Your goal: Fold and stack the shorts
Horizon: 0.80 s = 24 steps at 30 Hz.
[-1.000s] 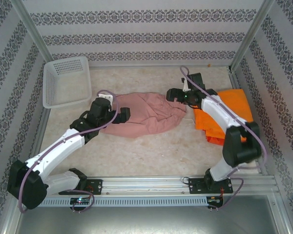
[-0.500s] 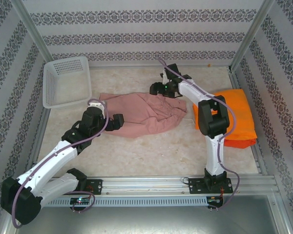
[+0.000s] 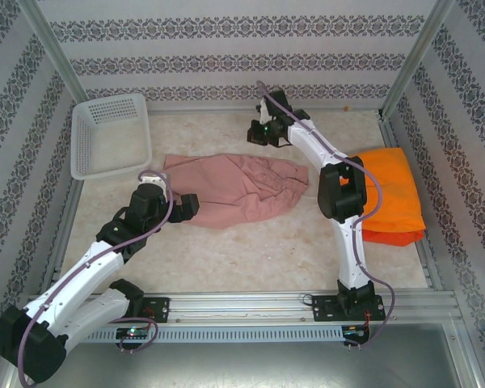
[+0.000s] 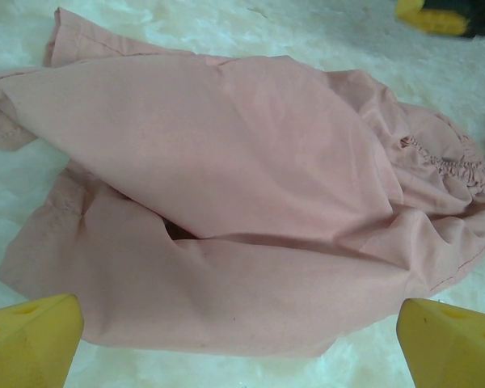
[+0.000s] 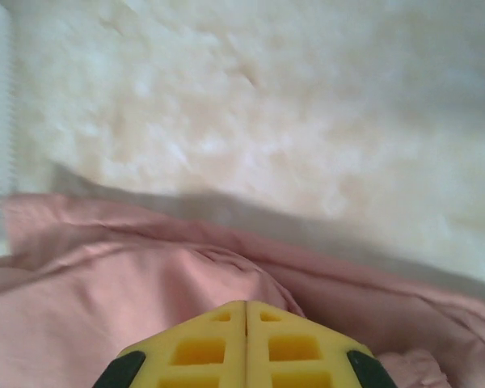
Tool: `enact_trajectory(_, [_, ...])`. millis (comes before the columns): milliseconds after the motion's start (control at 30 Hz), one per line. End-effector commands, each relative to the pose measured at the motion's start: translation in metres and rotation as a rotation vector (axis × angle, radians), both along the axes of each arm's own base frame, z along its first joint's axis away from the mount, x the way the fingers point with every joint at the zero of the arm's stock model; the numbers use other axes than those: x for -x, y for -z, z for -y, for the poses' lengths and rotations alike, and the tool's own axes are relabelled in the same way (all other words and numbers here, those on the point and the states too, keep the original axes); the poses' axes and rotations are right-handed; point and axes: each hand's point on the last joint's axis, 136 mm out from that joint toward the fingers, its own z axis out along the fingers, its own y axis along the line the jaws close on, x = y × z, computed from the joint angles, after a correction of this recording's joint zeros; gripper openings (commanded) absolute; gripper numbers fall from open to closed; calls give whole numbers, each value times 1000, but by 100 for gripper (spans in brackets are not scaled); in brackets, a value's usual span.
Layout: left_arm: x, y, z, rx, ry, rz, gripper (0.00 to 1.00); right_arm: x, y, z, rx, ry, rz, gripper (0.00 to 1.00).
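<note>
Dusty pink shorts lie spread and wrinkled mid-table, gathered waistband to the right. My left gripper is open at their near left edge, its yellow fingertips wide apart with the pink cloth's near hem lying between them. My right gripper hovers past the shorts' far edge, its yellow fingers pressed together with nothing between them and pink cloth below. Folded yellow-orange shorts lie at the right on a red-orange pair.
A white mesh basket stands at the far left corner. Patterned walls and metal posts close in the table on three sides. Bare marbled tabletop runs between the shorts and the arm bases.
My right gripper left the shorts' right end, swung to the far side and shut. The left arm drew back to the near left. The pink shorts lie as they did before.
</note>
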Motion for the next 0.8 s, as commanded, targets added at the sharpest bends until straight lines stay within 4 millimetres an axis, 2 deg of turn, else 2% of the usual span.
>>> enact_trajectory(0, [2,-2,-9,-6,-30,-2,100,-3,-113,-8,-94,-45,230,0])
enact_trajectory(33, [2,-3,-10,-8,-32,0,100,0,-130,-6,-89,-37,267,0])
enact_trajectory(100, [3,-4,-10,-3,-34,7,100,6,-144,-1,-71,-19,297,3])
enact_trajectory(133, [3,-3,-11,0,-38,8,100,10,-142,2,-48,-10,293,25])
enact_trajectory(167, [2,-3,-10,6,-39,8,100,14,-133,4,-16,-8,281,42])
enact_trajectory(267, [2,0,-8,27,-36,0,100,23,-92,14,117,17,208,69])
enact_trajectory(367, [3,3,-7,31,-32,-10,100,32,-50,19,212,32,124,78])
enact_trajectory(467, [4,3,-8,25,-35,-12,100,38,-18,19,285,33,74,84])
enact_trajectory(767, [8,7,-10,22,-38,-22,100,39,65,22,381,72,-81,82])
